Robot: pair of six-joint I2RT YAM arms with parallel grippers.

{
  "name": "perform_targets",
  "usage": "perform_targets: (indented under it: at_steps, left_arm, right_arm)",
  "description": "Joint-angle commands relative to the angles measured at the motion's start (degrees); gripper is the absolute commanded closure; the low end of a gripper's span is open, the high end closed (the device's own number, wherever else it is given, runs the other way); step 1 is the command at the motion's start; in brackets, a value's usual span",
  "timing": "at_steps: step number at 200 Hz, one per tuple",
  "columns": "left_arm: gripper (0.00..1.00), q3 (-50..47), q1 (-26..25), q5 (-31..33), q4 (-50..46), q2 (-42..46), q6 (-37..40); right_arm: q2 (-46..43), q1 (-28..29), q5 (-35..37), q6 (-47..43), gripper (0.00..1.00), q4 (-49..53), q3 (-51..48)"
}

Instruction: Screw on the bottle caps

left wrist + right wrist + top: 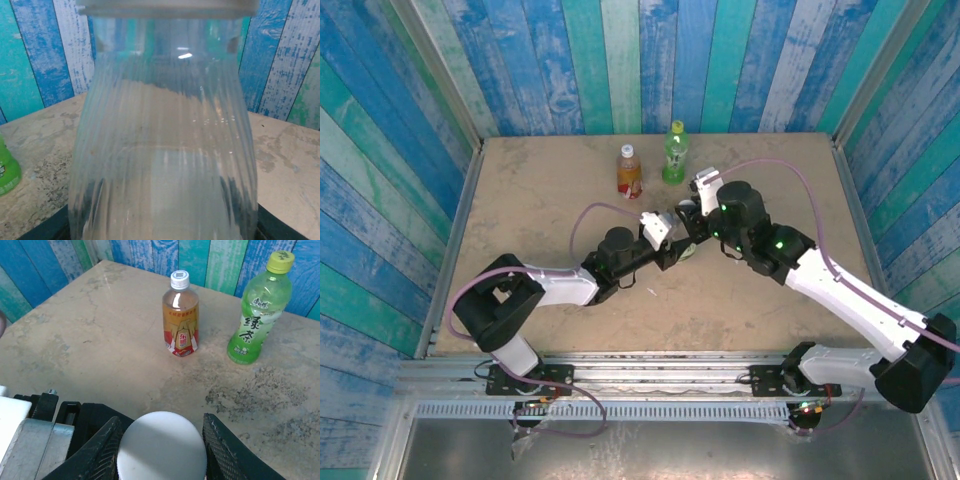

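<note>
With the shorter bottle [180, 322] as the mark, standing toward the back of the tabletop [540, 200]: the taller bottle [257, 315] stands to its right, slightly farther back and apart from it. Both have their caps [180, 279] on top. Nearer than the mark and to its right, around mid-tabletop, the third bottle [165, 150] sits clasped in the left pincer [672, 248]. The right pincer [161, 422] is close by it, with a third cap [161, 450] pinched between its fingers.

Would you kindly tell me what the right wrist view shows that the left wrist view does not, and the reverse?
Right wrist view: a white cap gripped between the right fingers, plus the capped amber bottle. Left wrist view: the clear bottle close up, ribbed, its neck rim at the top. Shared: the green bottle, the table and the blue plank wall.
</note>
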State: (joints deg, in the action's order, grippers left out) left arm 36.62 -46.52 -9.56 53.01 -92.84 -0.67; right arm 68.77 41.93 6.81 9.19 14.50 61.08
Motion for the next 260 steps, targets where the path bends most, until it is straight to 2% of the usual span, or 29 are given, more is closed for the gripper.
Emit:
perform_targets:
  at_steps: [1, 15, 24, 46, 60, 76, 100, 132, 212, 248, 260]
  left_arm:
    - [0.54, 1.53, 0.35, 6.29, 4.07, 0.00, 0.32]
    - [0.53, 1.09, 1.56, 4.11, 1.77, 0.84, -0.14]
    - [0.53, 0.38, 3.04, 0.22, 1.32, 1.38, -0.60]
    - [0.52, -2.12, 6.54, -12.17, 1.61, 3.17, -0.66]
    - [0.52, -4.45, 8.22, -16.95, 3.78, 4.67, -1.05]
    - [0.52, -5.99, 9.41, -24.36, 4.70, 6.52, -0.26]
    - [0.50, -5.43, 9.52, -34.89, -0.01, 9.00, 3.68]
    - [0.51, -4.81, 9.47, -42.24, -2.83, 10.31, 4.87]
    - [0.52, -3.93, 9.47, -44.58, -3.31, 9.24, 4.25]
    - [0.52, -3.83, 9.51, -43.55, -3.98, 8.84, 4.72]
    - [0.52, -3.92, 9.52, -41.96, -3.97, 8.52, 4.70]
  right_arm:
    - [-0.14, -0.81, 5.92, -0.30, 0.79, 4.67, 0.15]
    - [-1.43, -0.91, 1.50, -5.66, 0.57, 3.83, 0.37]
    - [-2.31, -0.98, -0.80, -8.55, 0.48, 4.57, 0.98]
    - [-5.93, -3.16, -10.40, -14.63, 0.38, 5.62, 0.87]
    - [-8.09, -5.32, -20.56, -16.90, 0.37, 5.51, -0.26]
    - [-9.44, -5.63, -26.92, -19.81, 0.37, 5.72, -1.22]
    - [-9.27, -5.64, -34.35, -23.38, 0.37, 7.36, -0.64]
    - [-7.90, -5.63, -38.76, -24.84, 0.38, 7.78, -0.09]
    - [-3.94, -5.55, -43.06, -26.11, 0.45, 9.74, 1.22]
    - [-2.85, -5.55, -43.13, -26.08, 0.66, 10.29, 1.89]
    - [-2.83, -5.55, -42.43, -25.57, 0.68, 10.11, 1.85]
